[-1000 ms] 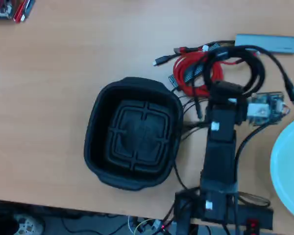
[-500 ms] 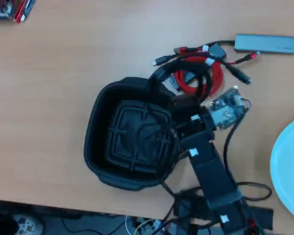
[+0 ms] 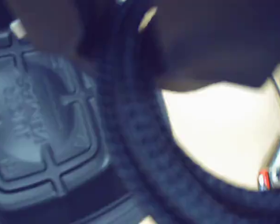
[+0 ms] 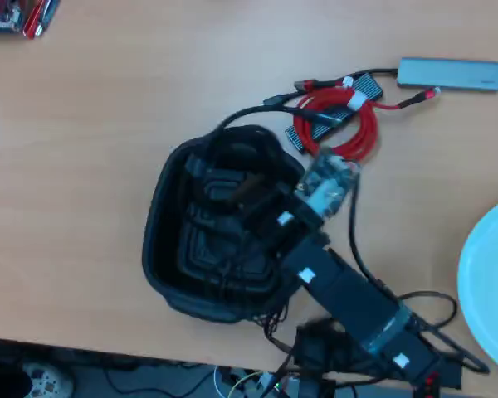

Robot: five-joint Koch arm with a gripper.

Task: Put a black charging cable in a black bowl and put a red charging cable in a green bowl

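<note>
Wooden counter (image 4: 108, 124) throughout. Overhead: tool (image 4: 232, 186) reaching over black bowl (image 4: 162, 240), black charging cable (image 4: 232, 149) draped across the bowl's far rim, one end trailing outside; red charging cable (image 4: 349, 124) coiled just beyond, near grey hub (image 4: 448, 73); green bowl (image 4: 490, 282) at right edge. Wrist: blurred; thick black cable arcing above ribbed bowl floor (image 3: 37, 126). Tool state: cannot tell.

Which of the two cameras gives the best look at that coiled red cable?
The overhead view: the red charging cable lies whole on the table, coiled and bound by a white tie, just beyond the black bowl. The wrist view is blurred and catches only a small red bit at its right edge.
</note>
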